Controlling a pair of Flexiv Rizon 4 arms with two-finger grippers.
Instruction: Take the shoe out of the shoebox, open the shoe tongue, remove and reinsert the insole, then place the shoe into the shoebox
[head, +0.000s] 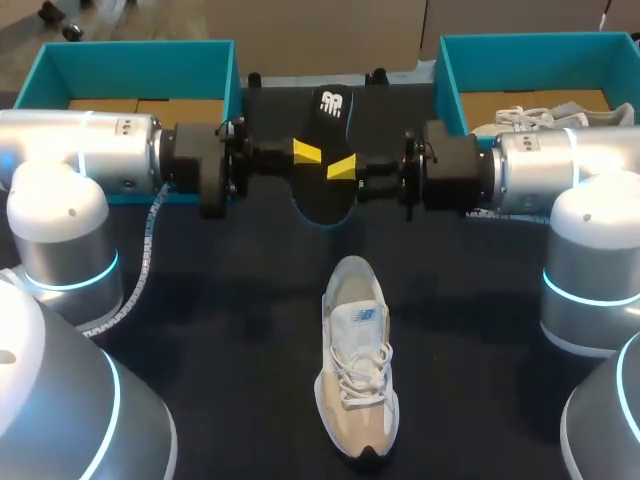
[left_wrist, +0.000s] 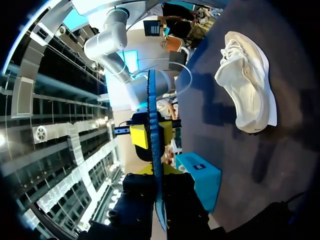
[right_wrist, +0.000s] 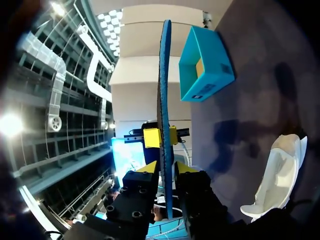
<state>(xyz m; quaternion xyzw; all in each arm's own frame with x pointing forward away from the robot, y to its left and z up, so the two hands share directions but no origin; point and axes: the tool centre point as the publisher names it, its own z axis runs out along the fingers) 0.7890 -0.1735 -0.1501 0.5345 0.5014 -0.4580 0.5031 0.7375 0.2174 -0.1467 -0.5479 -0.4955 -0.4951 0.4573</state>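
**Left gripper** (head: 307, 152): at the end of the left arm (head: 90, 150), which lies level across the far half of the table (head: 230, 330). Clenched on one long edge of the insole (head: 330, 110), one yellow tip on top and the other hidden under it. In the left wrist view the insole (left_wrist: 152, 100) runs edge-on straight out between the two fingers of this gripper (left_wrist: 156, 172).

**Right gripper** (head: 342, 167): at the end of the right arm (head: 560, 160), facing the left gripper. Part open around the opposite long edge of the same insole. In the right wrist view its tips (right_wrist: 166, 169) are on both sides of the thin blue edge (right_wrist: 165, 75). The left gripper (right_wrist: 162, 136) shows just ahead, on the opposite edge.

**Insole**: black on top, with a white mark at the heel end and blue along the rim. Held flat above the table between the two grippers, heel end toward the far edge, between the two boxes.

**Shoe** (head: 357, 370): white and beige, laced, standing on its sole on the table. It sits nearer the robot than the insole and apart from it, with the toe toward the robot and the heel opening toward the grippers.

**Left box** (head: 135, 50): teal, open, at the far left corner, bare cardboard floor showing.

**Right box** (head: 530, 42): teal, open, at the far right corner, with a second shoe (head: 540, 118) lying inside.
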